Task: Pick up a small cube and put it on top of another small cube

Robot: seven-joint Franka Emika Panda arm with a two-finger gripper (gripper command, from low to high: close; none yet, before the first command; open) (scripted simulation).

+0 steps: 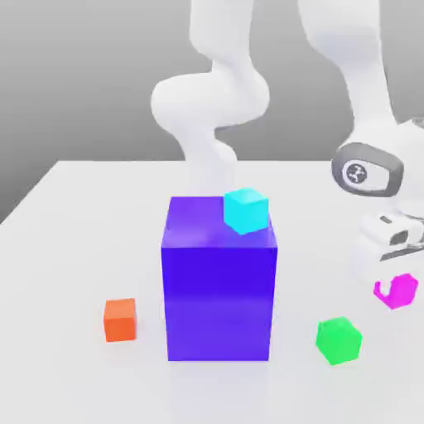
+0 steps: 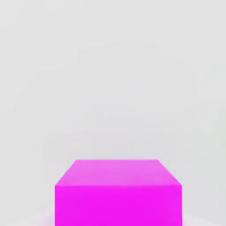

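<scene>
Magenta cube (image 1: 396,291) sits directly under the claw (image 1: 392,273); its grip I cannot tell. Centre squarely before lifting.

Bright, even, diffuse lighting. Faint soft shadows and dim reflections on glossy white worktop (image 1: 74,207) beneath purple block (image 1: 219,286). No glare. Washed-out near-white background behind magenta cube (image 2: 118,194) in hand view.
</scene>
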